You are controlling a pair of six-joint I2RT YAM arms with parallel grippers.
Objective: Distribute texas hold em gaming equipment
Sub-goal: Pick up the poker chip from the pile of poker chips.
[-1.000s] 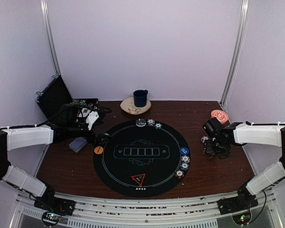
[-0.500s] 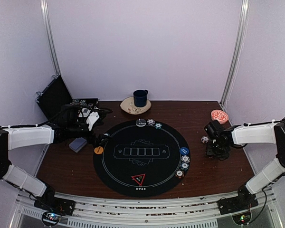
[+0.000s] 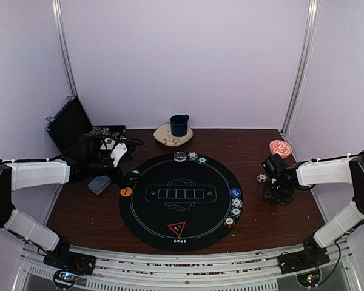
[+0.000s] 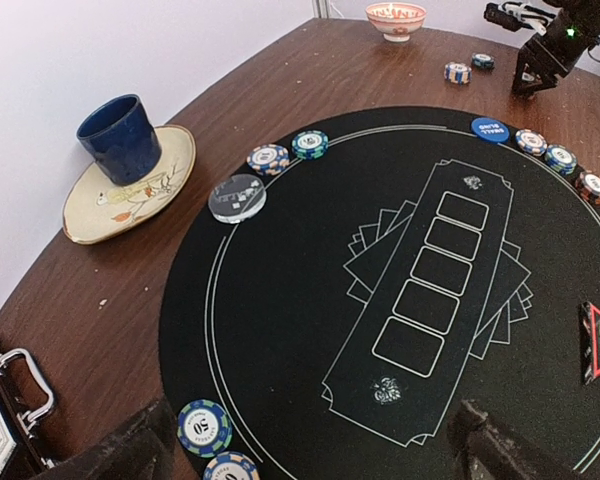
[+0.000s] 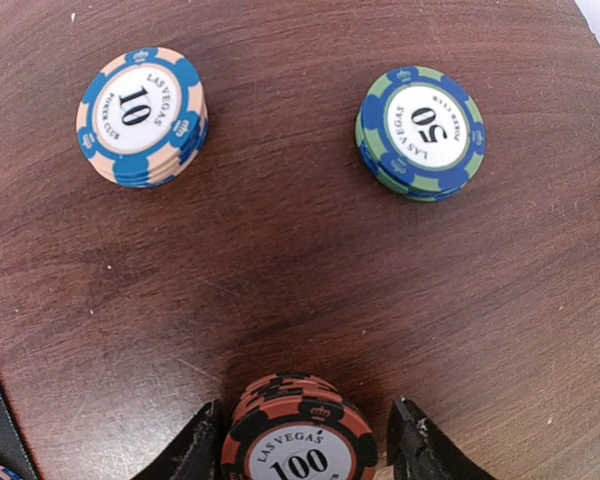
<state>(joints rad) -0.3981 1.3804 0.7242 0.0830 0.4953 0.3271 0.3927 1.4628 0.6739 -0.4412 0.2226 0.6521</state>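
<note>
Brown bench [image 3: 273, 212], black mat [image 3: 164, 224] mid-bench. Right claw [image 5: 307, 405] near right edge, part-open, fingers flanking 100-chip stack [image 5: 298, 445]; contact unclear. 10 stack [image 5: 140, 115], 50 stack [image 5: 420, 130] nearby. Left claw [image 4: 315, 445] wide open, empty, at mat's left edge.

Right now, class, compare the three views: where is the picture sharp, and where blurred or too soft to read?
Right wrist: sharp, the print on the 100 chips reads. Left wrist: mat crisp, left claw fingers dark and blurred. Top external: soft, mat chips too small to read.
</note>
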